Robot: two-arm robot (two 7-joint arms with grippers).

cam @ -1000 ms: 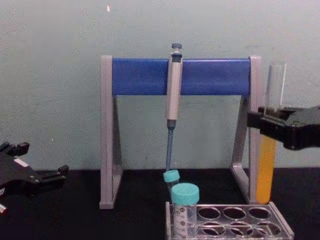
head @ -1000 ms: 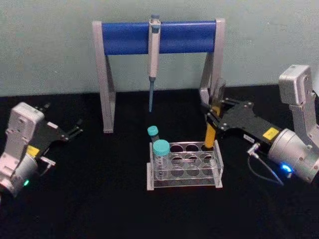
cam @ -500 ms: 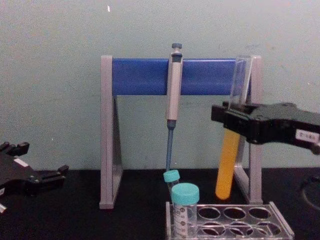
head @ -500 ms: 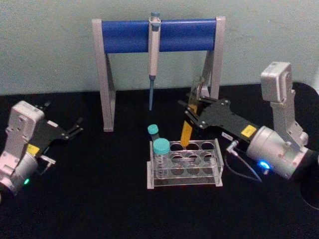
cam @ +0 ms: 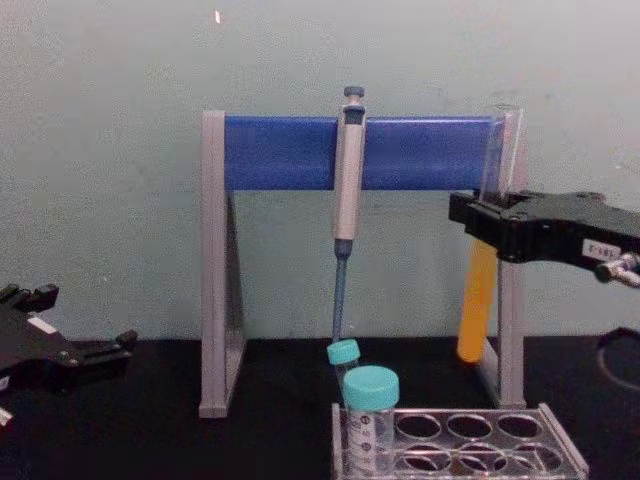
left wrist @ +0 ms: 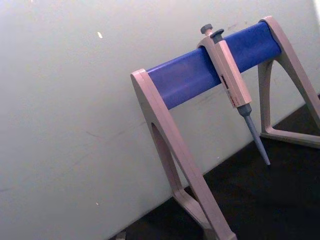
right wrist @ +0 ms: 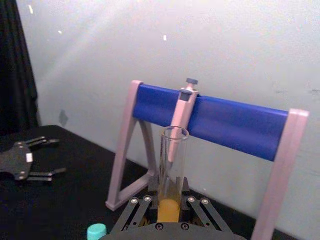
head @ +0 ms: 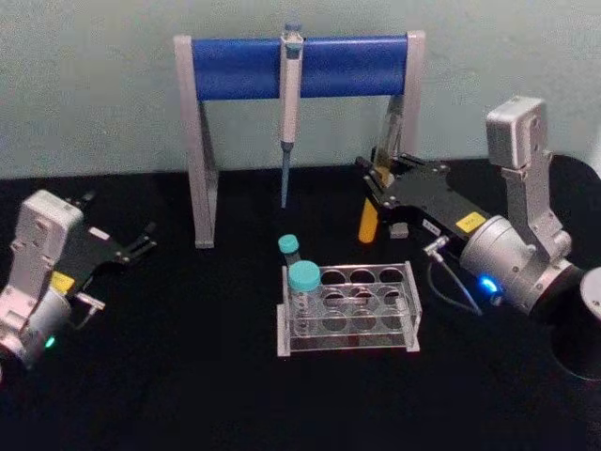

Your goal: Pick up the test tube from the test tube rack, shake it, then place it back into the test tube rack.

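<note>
Pale green wall behind, black worktop [head: 188,395] below.

Head view: test tube rack [head: 349,305] sits near centre, with teal-capped tubes [head: 302,278] at its 9 o'clock end. My right gripper [head: 377,178] hangs at 1 o'clock from the rack, clamped on the test tube [head: 368,224]. The tube is lifted clear of the rack, orange liquid low in it. Left gripper [head: 146,240] is parked at 9 o'clock, fingers apart.

Left wrist view: pipette stand [left wrist: 210,67] and grey pipette [left wrist: 231,82] against the wall.

Right wrist view: tube mouth is open and uncapped, and the liquid level sits about at my fingers.

Chest view: tube leans a little toward 1 o'clock, overlaps the stand's right leg and hangs well above the rack holes.

Risks, as I judge them:
- A hard shake slops liquid out of the open mouth.
- A swing toward 12 o'clock knocks the glass on that leg.
- Smooth glass slips in the clamp.
- An off-centre return catches a hole rim and shoves the light rack.
</note>
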